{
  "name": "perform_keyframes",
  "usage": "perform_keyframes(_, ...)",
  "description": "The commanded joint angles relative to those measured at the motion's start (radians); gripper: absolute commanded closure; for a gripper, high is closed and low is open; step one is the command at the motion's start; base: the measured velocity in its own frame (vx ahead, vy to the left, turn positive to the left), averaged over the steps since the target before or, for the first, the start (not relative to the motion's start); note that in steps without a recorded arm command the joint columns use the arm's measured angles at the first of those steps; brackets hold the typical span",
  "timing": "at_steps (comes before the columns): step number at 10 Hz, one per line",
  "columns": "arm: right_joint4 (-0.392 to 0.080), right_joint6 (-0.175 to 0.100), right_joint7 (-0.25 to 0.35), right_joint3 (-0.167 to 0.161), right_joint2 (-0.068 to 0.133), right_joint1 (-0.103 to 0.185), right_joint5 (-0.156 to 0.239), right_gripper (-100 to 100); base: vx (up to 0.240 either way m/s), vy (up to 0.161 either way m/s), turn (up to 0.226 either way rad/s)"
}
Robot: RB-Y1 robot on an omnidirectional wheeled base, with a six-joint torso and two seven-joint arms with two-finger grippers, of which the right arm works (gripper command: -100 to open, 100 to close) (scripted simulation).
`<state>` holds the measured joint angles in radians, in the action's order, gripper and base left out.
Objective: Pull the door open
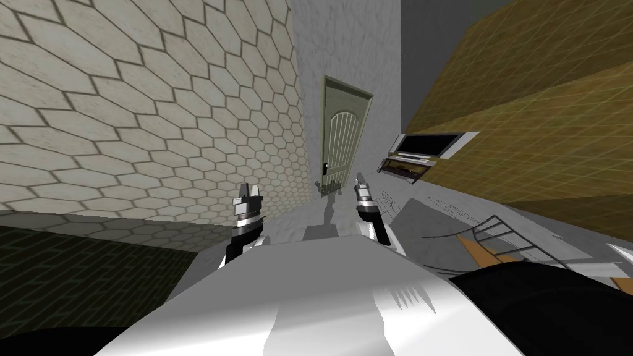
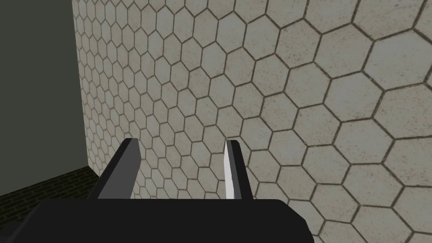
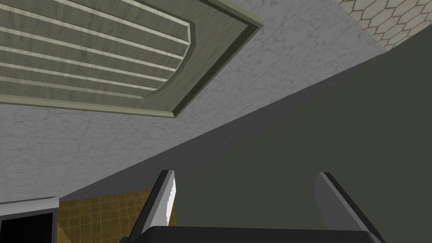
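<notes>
A grey-green door [image 1: 341, 142] with an arched, ribbed panel stands shut in a pale grey wall at the far end of the passage. Its small dark handle [image 1: 325, 167] sits on its left edge. Both grippers hang well short of it, above the floor. My left gripper [image 1: 250, 188] is open and empty; its wrist view has the gripper [image 2: 181, 145] facing the hexagon-tiled wall [image 2: 295, 84]. My right gripper [image 1: 360, 179] is open and empty too. In the right wrist view the gripper [image 3: 247, 177] points up past the door's arched top [image 3: 93, 63].
A hexagon-tiled wall [image 1: 154, 111] runs along the left and a yellow-tiled wall [image 1: 544, 136] along the right. A white-framed unit with a black front [image 1: 426, 147] juts from the yellow wall near the door. A wire rack [image 1: 501, 238] lies at the right. A dark brick wall stands at the lower left.
</notes>
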<state>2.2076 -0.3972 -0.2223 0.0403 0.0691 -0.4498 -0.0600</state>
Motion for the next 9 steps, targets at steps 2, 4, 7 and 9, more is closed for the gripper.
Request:
perform_keyframes(2,-0.048,0.001,-0.042,-0.006,0.017,0.017,-0.036,-100,0.193,-0.041,0.045)
perform_keyframes(4,-0.098,-0.002,-0.076,-0.01,0.031,0.036,-0.066,-100,0.163,-0.047,0.044)
perform_keyframes(7,-0.166,-0.007,-0.122,-0.014,0.049,0.061,-0.107,-100,0.174,-0.06,0.049)
perform_keyframes(9,-0.21,-0.011,-0.152,-0.017,0.06,0.078,-0.133,-100,0.137,-0.068,0.04)
